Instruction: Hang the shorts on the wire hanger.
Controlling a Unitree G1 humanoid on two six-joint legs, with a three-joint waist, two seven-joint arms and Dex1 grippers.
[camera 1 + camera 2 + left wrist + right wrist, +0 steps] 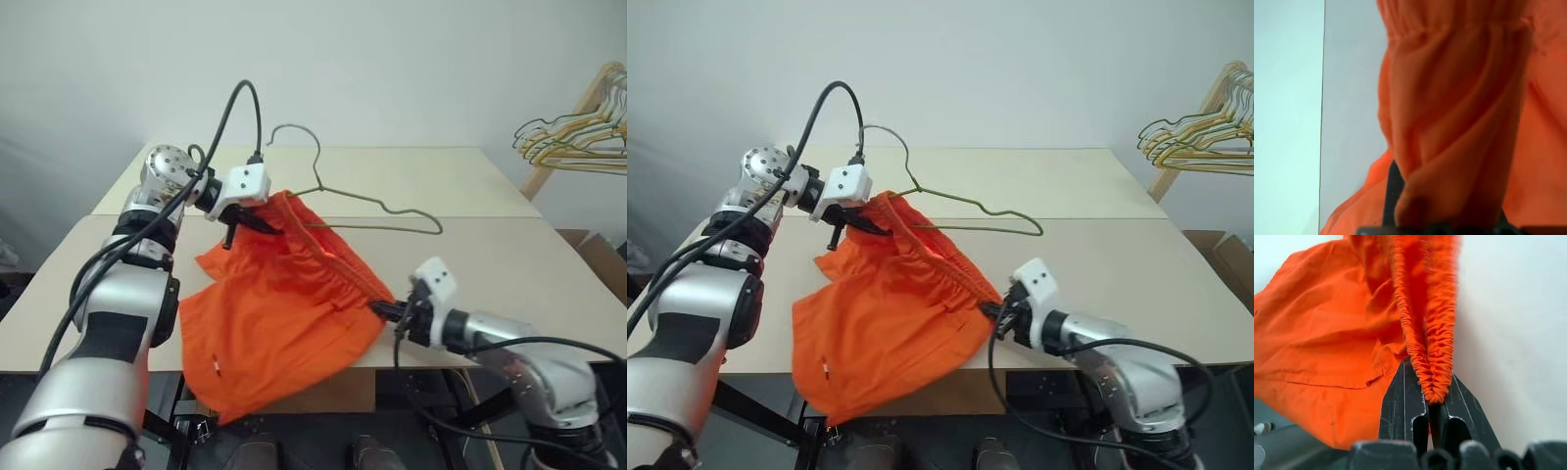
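Note:
The orange shorts [279, 313] hang from both grippers over the table's front edge, one leg drooping below it. My left gripper [257, 221] is shut on the far end of the gathered waistband and holds it slightly raised. My right gripper [384, 311] is shut on the near end of the waistband [1432, 377], which is pinched between the black fingers [1403, 406]. The waistband stretches between both grippers. The wire hanger [377, 204] is raised off the table just behind the shorts, its hook [294, 132] up beside the left gripper, its bottom bar running to the waistband.
The shorts and hanger are held above two beige tabletops [509, 255] with a seam between them. A wooden rack with several coloured hangers [578, 137] stands at the far right. A cardboard box [602, 259] sits on the floor beside the table's right end.

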